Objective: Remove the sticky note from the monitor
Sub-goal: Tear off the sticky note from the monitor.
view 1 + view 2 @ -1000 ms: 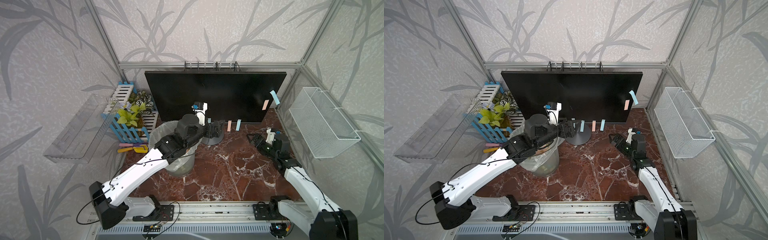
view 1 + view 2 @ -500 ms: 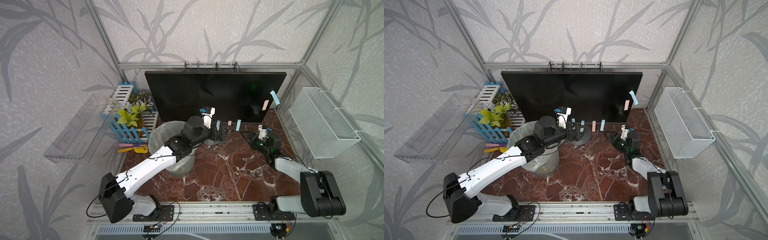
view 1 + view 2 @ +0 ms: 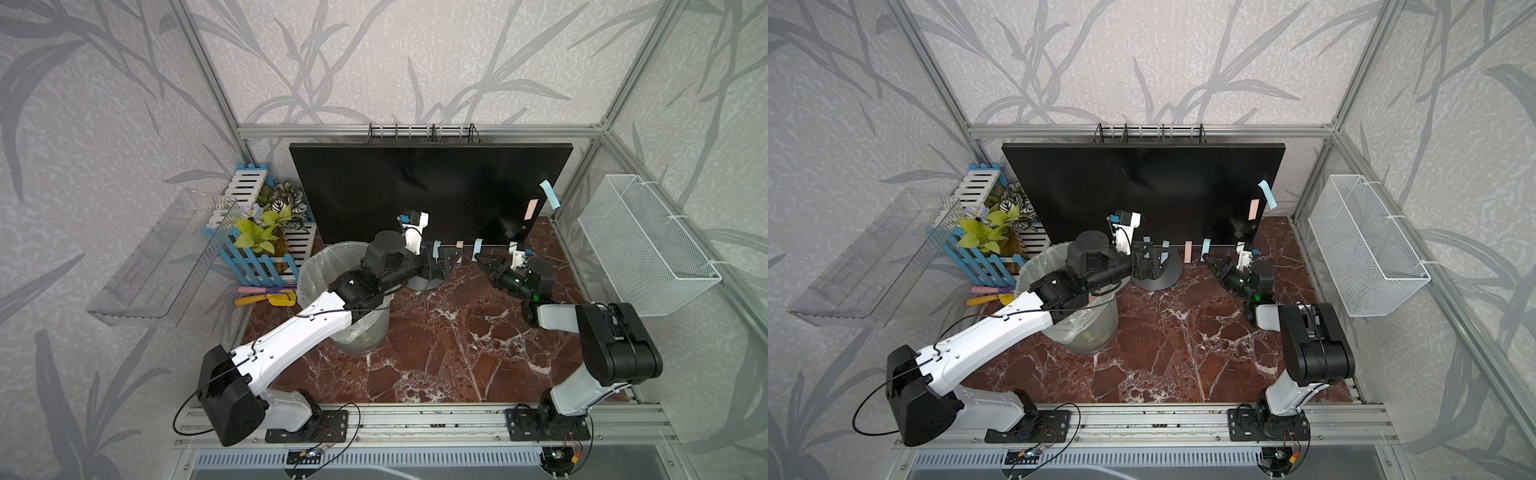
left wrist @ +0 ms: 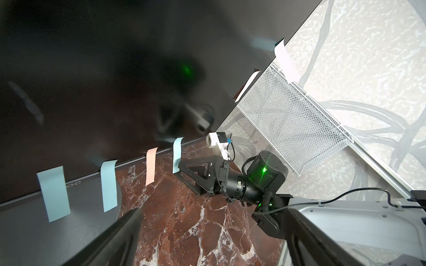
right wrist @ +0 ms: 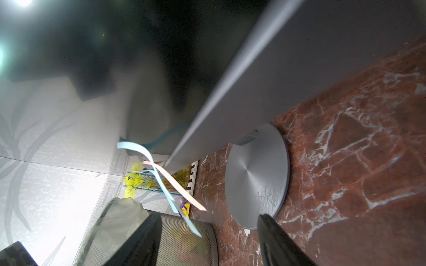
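White links, black joints, looping black cables, green light

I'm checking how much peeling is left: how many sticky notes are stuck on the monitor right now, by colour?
Blue sticky notes: 4
Pink sticky notes: 2
Total: 6

Left arm stretched out long, running diagonally toward back centre. Left gripper level, jaws spread wide. Right arm folded tight at the elbow, forearm low. Right gripper points toward the left gripper, near but apart, jaws partly spread.
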`<state>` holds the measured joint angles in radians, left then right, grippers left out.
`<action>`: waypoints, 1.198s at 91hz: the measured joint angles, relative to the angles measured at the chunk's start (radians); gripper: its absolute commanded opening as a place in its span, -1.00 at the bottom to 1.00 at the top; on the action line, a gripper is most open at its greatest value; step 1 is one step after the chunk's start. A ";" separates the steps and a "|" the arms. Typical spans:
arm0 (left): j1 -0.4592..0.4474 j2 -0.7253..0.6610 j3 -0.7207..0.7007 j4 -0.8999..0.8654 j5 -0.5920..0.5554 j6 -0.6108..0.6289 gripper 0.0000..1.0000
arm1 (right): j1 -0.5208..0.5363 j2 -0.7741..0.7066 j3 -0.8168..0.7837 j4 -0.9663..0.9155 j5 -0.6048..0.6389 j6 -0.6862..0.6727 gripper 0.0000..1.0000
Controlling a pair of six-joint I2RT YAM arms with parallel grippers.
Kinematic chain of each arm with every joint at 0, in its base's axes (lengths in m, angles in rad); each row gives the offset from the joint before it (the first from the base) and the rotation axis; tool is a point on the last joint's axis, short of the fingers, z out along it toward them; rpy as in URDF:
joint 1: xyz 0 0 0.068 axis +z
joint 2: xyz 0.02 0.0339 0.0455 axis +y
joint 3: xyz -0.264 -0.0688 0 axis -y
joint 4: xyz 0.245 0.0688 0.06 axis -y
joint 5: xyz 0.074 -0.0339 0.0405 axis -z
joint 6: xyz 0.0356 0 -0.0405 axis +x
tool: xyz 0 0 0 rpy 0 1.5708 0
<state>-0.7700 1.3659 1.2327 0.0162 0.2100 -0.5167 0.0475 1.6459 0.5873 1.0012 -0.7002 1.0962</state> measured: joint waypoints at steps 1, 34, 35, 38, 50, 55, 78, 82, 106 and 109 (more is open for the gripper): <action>0.000 0.000 0.000 0.000 0.000 0.000 1.00 | 0.000 0.001 0.001 0.003 -0.001 0.001 0.38; 0.000 0.000 0.000 -0.001 -0.001 -0.003 1.00 | 0.000 0.018 0.024 0.054 -0.029 0.031 0.08; 0.000 0.000 0.000 -0.001 -0.001 -0.003 1.00 | 0.001 0.019 0.024 0.055 -0.031 0.031 0.06; 0.000 0.000 0.000 -0.001 -0.001 -0.003 1.00 | 0.001 0.021 0.024 0.061 -0.032 0.033 0.01; 0.001 0.000 0.000 -0.001 -0.002 -0.003 1.00 | 0.006 0.032 0.024 0.086 -0.035 0.040 -0.25; 0.001 0.000 0.000 -0.001 -0.002 -0.003 1.00 | 0.008 0.036 0.024 0.098 -0.035 0.046 -0.39; 0.001 0.000 -0.001 -0.001 -0.002 -0.003 1.00 | 0.019 0.066 0.014 0.176 -0.041 0.079 -1.00; 0.001 -0.002 -0.005 -0.001 -0.003 -0.003 1.00 | 0.019 0.066 0.005 0.187 -0.039 0.085 -1.00; 0.003 -0.020 -0.033 -0.003 -0.018 -0.003 1.00 | 0.024 0.001 -0.085 0.193 -0.002 0.108 -1.00; 0.005 -0.023 -0.033 -0.004 -0.021 -0.003 1.00 | 0.026 -0.023 -0.097 0.180 0.004 0.106 -1.00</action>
<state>-0.7650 1.3430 1.1995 0.0124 0.1890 -0.5194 0.0734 1.6226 0.4908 1.1812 -0.6964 1.2022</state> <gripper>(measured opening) 0.998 0.040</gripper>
